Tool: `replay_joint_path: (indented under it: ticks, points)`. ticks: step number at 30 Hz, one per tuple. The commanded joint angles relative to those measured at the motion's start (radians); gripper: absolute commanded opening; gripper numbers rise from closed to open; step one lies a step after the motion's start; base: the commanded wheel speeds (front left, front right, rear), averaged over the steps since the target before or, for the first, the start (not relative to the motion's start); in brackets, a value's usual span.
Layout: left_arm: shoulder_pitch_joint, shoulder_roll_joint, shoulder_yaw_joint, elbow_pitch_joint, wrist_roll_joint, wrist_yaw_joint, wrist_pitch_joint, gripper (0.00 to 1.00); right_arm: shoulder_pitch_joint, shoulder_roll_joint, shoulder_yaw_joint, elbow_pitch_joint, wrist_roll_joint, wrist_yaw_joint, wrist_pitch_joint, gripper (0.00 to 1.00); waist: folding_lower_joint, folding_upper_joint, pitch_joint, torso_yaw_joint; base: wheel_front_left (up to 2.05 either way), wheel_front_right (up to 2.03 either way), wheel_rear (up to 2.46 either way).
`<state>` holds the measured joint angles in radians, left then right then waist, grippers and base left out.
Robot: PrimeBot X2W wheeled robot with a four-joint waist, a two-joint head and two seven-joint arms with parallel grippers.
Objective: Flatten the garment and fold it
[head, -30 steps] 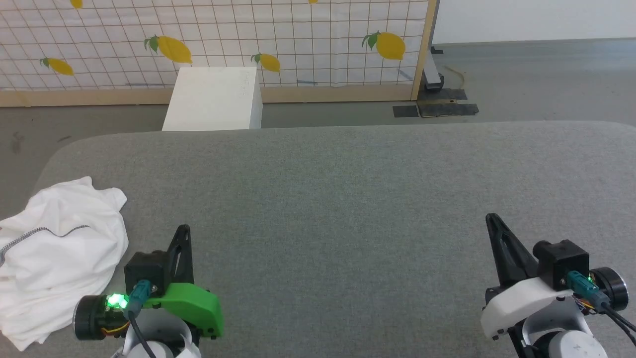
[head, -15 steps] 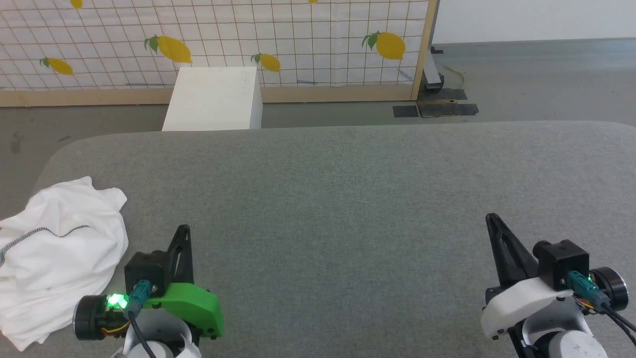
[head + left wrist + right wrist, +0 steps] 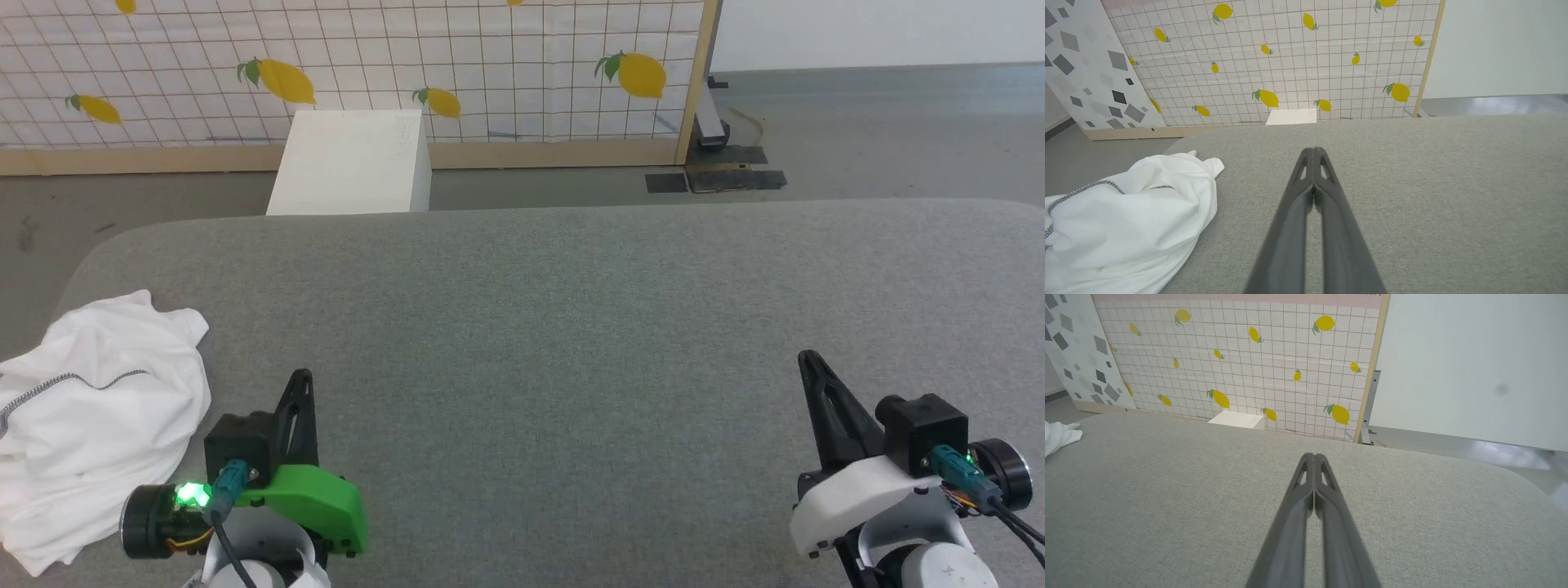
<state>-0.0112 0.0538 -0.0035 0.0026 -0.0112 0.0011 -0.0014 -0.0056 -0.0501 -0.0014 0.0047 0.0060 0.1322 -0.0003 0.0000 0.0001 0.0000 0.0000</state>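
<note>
The garment (image 3: 90, 416), a white T-shirt with a grey-black stitched seam, lies crumpled at the left edge of the grey padded table (image 3: 555, 327). The left wrist view has the garment (image 3: 1122, 228) at its lower left, and a bit of it (image 3: 1059, 437) peeks in at the left edge of the right wrist view. My left gripper (image 3: 300, 377) hovers just right of the heap, shut with nothing held, its tips (image 3: 1312, 150) pressed together. Far off at the lower right, my right gripper (image 3: 808, 358) is also shut and empty (image 3: 1310, 455).
A rigid white box (image 3: 351, 163) stands on the floor beyond the table's far edge. Behind it is a lemon-print grid screen (image 3: 490, 65) with a wooden frame. The table's rounded left corner (image 3: 90, 261) is close to the garment.
</note>
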Motion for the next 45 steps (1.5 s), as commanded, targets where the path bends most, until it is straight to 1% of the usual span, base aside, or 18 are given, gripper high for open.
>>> replay_joint_path:
  ticks: [1,2,10,18,26,39,45]
  points:
    - [0.011,-0.004,0.004,-0.003,0.011,-0.001,0.001,0.00,0.006,0.000,0.001,-0.005,-0.006,-0.002,0.000,0.00,0.0000,-0.0001,0.000,0.000,0.00,0.00,0.00]
    - [0.000,0.000,0.000,0.000,0.000,0.000,0.000,1.00,0.000,0.000,0.000,0.000,0.000,0.000,0.000,1.00,0.0000,-0.0001,0.000,0.000,0.00,0.00,0.00]
    - [-0.006,0.000,-0.014,0.008,-0.009,0.007,-0.008,1.00,-0.002,0.000,-0.005,0.003,0.002,0.000,-0.005,1.00,0.0001,-0.0001,0.001,0.003,0.00,0.00,0.00]
    - [-0.021,0.000,-0.036,0.030,-0.021,0.023,-0.026,1.00,-0.004,0.000,-0.011,0.004,0.002,0.000,-0.016,1.00,0.0001,-0.0001,0.003,0.030,0.00,0.00,0.00]
    - [-0.030,0.004,-0.051,0.045,-0.033,0.037,-0.042,1.00,-0.003,0.000,-0.012,0.004,0.004,0.000,-0.026,1.00,0.0001,-0.0001,0.004,0.079,0.00,0.00,0.00]
    - [-0.034,0.016,-0.072,0.059,-0.053,0.060,-0.072,1.00,-0.004,0.000,-0.014,0.008,0.010,0.000,-0.044,1.00,0.0001,-0.0001,0.007,0.179,0.00,0.00,0.00]
    - [-0.034,0.021,-0.080,0.064,-0.061,0.071,-0.084,1.00,-0.006,0.000,-0.014,0.012,0.014,0.000,-0.053,1.00,0.0001,-0.0001,0.006,0.213,0.00,0.00,0.00]
